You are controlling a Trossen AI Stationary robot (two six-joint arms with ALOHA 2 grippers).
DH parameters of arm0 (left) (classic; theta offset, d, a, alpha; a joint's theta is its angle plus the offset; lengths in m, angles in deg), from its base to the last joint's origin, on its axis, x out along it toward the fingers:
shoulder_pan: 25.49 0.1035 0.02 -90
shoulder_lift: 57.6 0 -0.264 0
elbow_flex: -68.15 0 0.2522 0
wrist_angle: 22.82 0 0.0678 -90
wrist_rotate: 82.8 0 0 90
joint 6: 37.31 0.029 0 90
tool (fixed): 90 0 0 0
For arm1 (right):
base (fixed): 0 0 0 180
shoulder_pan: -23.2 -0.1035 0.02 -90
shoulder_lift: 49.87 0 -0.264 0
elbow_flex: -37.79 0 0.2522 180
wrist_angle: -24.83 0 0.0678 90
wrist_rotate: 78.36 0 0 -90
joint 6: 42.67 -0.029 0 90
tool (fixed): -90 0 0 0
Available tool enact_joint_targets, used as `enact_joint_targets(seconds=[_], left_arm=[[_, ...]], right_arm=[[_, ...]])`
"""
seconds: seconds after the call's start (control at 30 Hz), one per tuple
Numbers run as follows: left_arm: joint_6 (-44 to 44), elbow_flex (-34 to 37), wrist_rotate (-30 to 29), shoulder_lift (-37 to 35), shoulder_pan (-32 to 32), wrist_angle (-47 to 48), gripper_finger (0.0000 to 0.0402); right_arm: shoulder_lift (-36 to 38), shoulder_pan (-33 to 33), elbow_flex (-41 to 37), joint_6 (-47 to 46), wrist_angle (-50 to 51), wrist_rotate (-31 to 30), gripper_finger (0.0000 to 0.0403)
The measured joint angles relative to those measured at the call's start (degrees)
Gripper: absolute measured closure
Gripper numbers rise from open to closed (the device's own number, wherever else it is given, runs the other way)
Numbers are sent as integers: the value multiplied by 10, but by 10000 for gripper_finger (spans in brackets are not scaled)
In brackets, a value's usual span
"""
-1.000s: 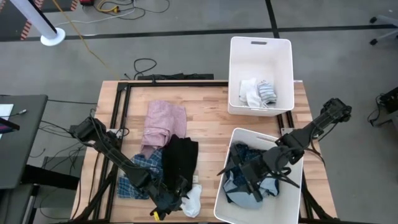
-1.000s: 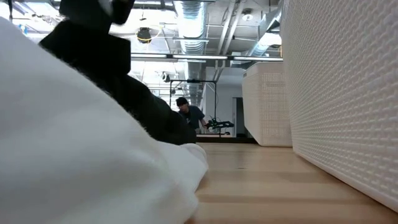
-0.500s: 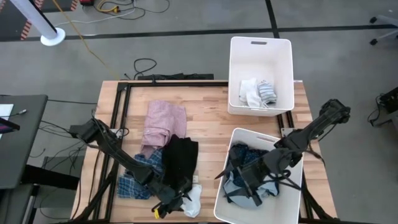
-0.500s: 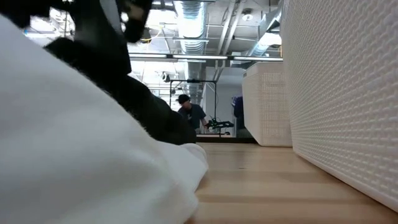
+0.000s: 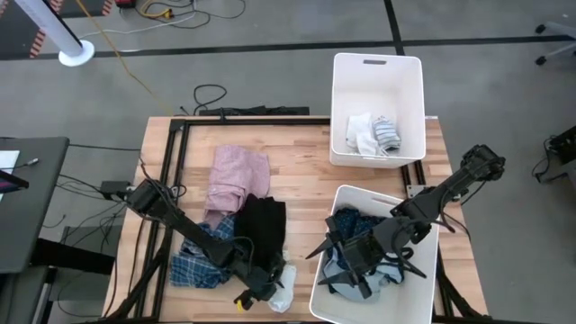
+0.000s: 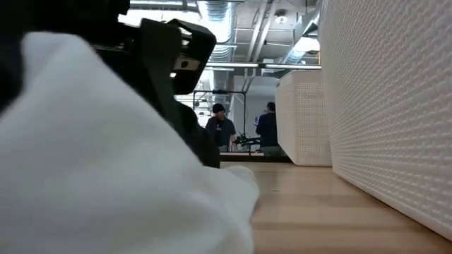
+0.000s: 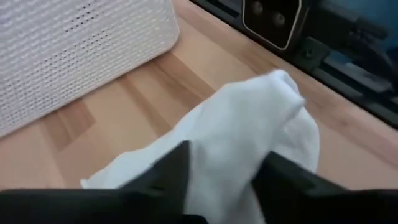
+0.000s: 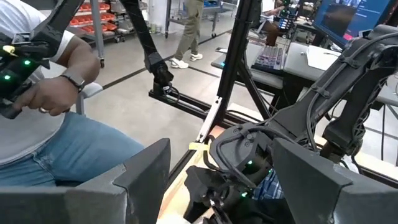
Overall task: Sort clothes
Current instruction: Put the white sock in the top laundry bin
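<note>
We start with the white sock [image 5: 281, 290], lying at the near edge of the tabletop [image 5: 306, 171], just left of the near bin [image 5: 317, 290] and just in front of the black garment [image 5: 261, 227]. The left gripper [image 5: 263, 286] is down on it; in the left wrist view its two fingers [image 7: 166, 175] straddle a raised fold of the sock [image 7: 249, 143], part-way closed. We can't tell for sure whether the cloth is pinched firmly yet, since the fingertips are partly hidden by the fabric.

Rest of the pile sits to the left and farther back: blue plaid shirt [image 5: 200, 256], pink garment [image 5: 236, 175]. The far bin [image 5: 344, 90] already holds white and striped socks [image 5: 374, 133], so we judge this sock belongs there. The near bin carries the navy patterned garment [image 5: 355, 238]; the right gripper [image 5: 358, 263] hangs over it with fingers spread wide, holding nothing.

To do the step well, we'd close fully on the fold, catch only the sock and not the black garment's hem, lift straight up clear of the near bin wall, then carry to the far bin.
</note>
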Motion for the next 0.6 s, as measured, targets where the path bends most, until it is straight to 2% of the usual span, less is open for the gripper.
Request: enact_joint_targets(seconds=[0.13, 0.17, 0.4, 0.6], left_arm=[[26, 0, 0, 0, 0, 9, 373], [27, 0, 0, 0, 0, 12, 386], [30, 0, -15, -21, 0, 28, 399], [54, 0, -59, -91, -2, 57, 400]], right_arm=[[0, 2, 0, 1, 0, 0, 107], [0, 3, 0, 4, 0, 0, 107], [0, 7, 0, 13, -2, 0, 107], [0, 21, 0, 13, -1, 0, 107]])
